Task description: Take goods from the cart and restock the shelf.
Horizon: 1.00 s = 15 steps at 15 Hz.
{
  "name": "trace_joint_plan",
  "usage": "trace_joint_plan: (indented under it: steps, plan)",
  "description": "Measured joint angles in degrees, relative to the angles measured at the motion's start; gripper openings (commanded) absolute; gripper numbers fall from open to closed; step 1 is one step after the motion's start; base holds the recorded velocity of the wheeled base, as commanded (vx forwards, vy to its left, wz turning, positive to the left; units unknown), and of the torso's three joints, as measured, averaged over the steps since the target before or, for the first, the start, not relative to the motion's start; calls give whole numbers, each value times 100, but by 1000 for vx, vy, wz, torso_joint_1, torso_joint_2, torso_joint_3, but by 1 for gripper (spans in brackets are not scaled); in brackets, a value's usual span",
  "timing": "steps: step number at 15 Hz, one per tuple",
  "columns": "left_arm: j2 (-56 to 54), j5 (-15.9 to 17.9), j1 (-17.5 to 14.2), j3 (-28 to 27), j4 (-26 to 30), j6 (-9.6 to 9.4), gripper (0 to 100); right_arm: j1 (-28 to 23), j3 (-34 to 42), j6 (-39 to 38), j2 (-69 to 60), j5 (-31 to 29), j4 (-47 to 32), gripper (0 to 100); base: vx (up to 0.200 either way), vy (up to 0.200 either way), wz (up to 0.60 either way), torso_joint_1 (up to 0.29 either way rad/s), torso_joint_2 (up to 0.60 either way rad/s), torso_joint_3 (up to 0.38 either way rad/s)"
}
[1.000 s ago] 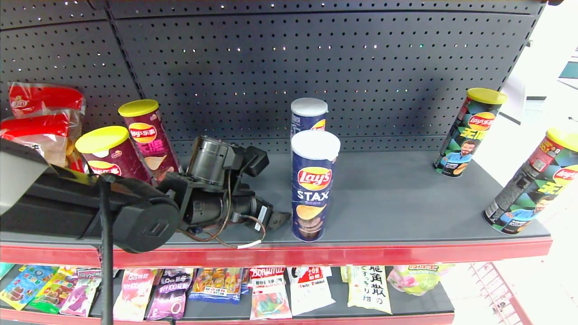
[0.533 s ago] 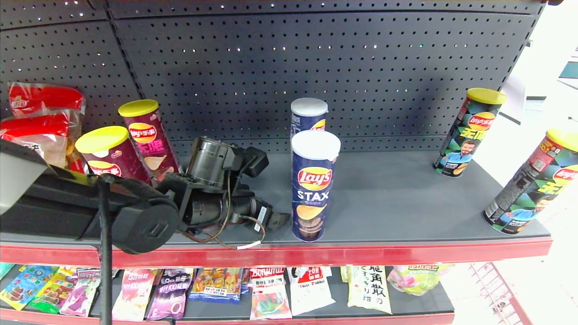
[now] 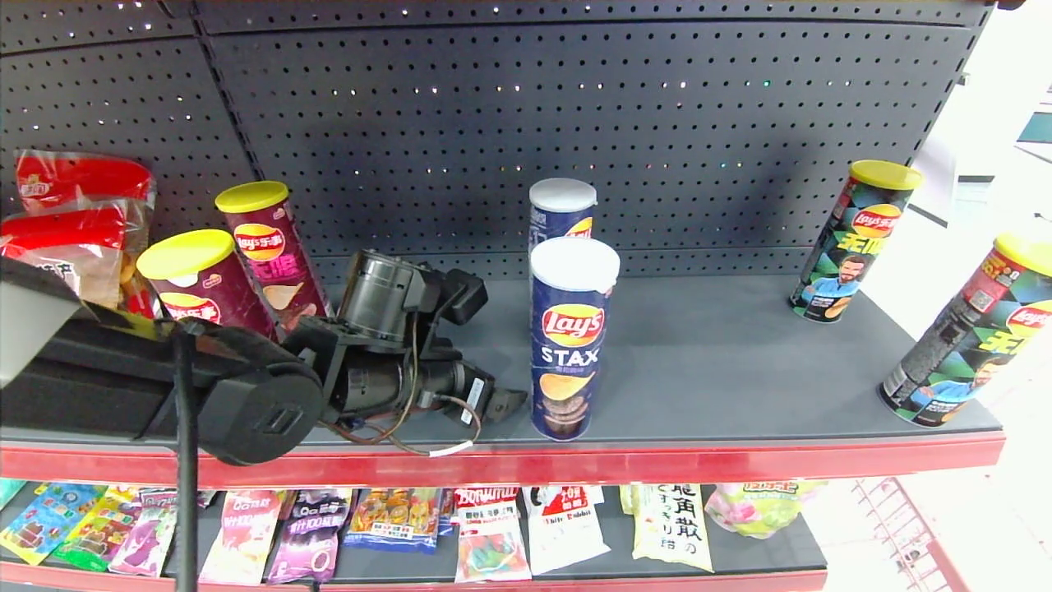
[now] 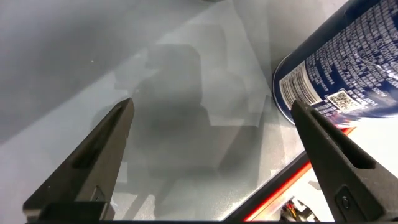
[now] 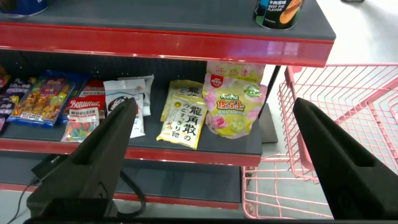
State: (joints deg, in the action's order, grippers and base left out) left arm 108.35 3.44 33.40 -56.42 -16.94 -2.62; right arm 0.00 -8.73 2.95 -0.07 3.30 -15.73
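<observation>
A blue chip can with a white lid stands upright near the front edge of the grey shelf, with a second blue can behind it. My left gripper rests low over the shelf just left of the front can. Its fingers are open, and between them is bare shelf. The can's base sits beside one finger. My right gripper hangs open and holds nothing in front of the lower shelf, beside the pink cart.
Two maroon cans and red bags stand at the shelf's left. Two green-black cans stand at its right, one at the front corner. Snack bags line the lower shelf. Bare shelf lies between the blue and green cans.
My left arm is still just left of the front blue can. The cans have not moved.
</observation>
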Motion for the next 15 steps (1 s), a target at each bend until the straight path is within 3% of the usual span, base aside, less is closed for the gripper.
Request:
trace_joint_plan:
  steps: [4, 9, 13, 15]
  plan:
    - [-330, -5, -88, 369, 4, -9, 100, 0, -4, 17, 0, 0, -1, 100, 0, 0, 0, 0, 0, 0]
    - [-1842, -7, -389, 1430, 135, -57, 100, 0, -6, 27, 0, 20, 0, 100, 0, 0, 0, 0, 0, 0]
    - [-3680, -76, -562, 2083, 1296, -112, 100, 0, -4, 20, 0, 37, -1, 100, 0, 0, 0, 0, 0, 0]
    - [-4612, -510, -656, 2247, 1952, -110, 100, 0, -4, 22, 0, 37, -1, 100, 0, 0, 0, 0, 0, 0]
